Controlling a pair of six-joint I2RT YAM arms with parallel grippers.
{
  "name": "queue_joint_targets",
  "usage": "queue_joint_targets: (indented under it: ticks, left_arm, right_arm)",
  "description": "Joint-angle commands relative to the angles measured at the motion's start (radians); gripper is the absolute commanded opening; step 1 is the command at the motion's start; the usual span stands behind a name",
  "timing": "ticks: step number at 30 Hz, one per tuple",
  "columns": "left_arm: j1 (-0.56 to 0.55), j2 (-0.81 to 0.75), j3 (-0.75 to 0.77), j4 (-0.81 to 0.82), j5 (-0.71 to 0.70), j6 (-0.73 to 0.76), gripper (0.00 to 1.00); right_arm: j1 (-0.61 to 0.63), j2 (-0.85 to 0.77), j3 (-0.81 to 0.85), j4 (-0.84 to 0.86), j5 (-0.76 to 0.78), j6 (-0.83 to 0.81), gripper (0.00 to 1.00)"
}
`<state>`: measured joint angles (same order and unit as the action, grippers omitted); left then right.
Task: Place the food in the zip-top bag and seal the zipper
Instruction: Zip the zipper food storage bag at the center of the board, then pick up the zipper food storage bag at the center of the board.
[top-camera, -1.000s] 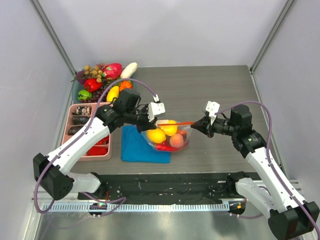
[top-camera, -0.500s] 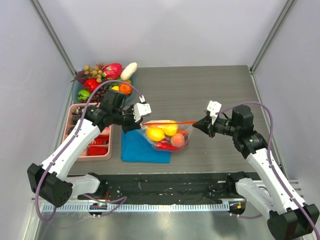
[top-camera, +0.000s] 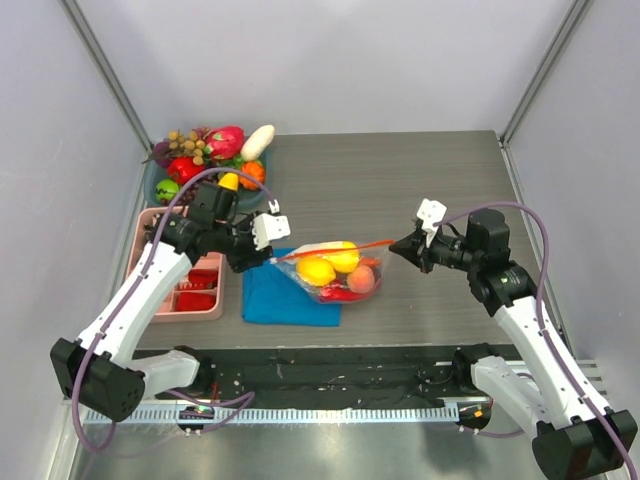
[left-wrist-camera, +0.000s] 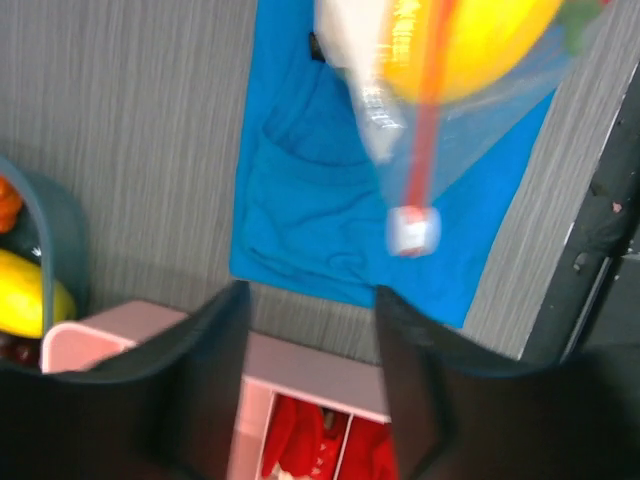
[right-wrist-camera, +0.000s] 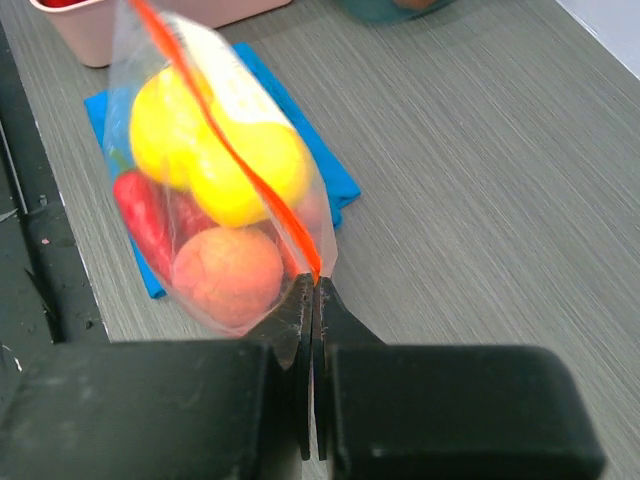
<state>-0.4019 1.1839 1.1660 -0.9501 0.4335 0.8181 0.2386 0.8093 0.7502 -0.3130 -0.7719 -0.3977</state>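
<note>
On the grey table (top-camera: 430, 180), your two arms face each other across the clear zip-top bag (top-camera: 338, 283). The pink divided tray (top-camera: 150, 218) sits at the left edge, with a bowl heaped with toy fruit (top-camera: 205, 150) behind it in the back-left corner. A blue folded cloth (top-camera: 275, 300) lies just right of the tray.

The bag stands between your grippers, its lower part over the cloth's right edge, and you cannot tell whether it rests there or hangs.

Your right gripper (right-wrist-camera: 313, 290) is pinched tight on the bag's right top corner, at the end of the zipper. Your left gripper (left-wrist-camera: 310, 330) is spread wide with nothing between its fingers, just beside the bag's left end.

The food is inside the bag: two yellow fruits (right-wrist-camera: 230, 165), a pink peach (right-wrist-camera: 228, 275) and a red piece (right-wrist-camera: 140, 215).

The zipper (top-camera: 340, 247) runs as one orange-red line along the bag's mouth. Its small white slider (left-wrist-camera: 412, 230) sits at the left end, just ahead of the open left fingers and apart from them.
</note>
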Motion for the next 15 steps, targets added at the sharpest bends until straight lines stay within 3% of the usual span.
queue_joint_targets:
  ticks: [1,10,15]
  left_arm:
    - [-0.024,0.029,0.159,-0.007,0.037,-0.077,0.62]
    - [-0.368,0.080,0.202,0.164,-0.096,-0.365,0.79]
    - [-0.431,0.140,0.159,0.295,-0.177,-0.421,0.79]
  right_arm:
    - [-0.007,-0.006,0.058,0.040,0.003,0.022,0.01]
    - [-0.007,-0.019,0.066,0.038,0.006,0.054,0.01]
    - [-0.009,-0.027,0.061,0.038,-0.003,0.059,0.01]
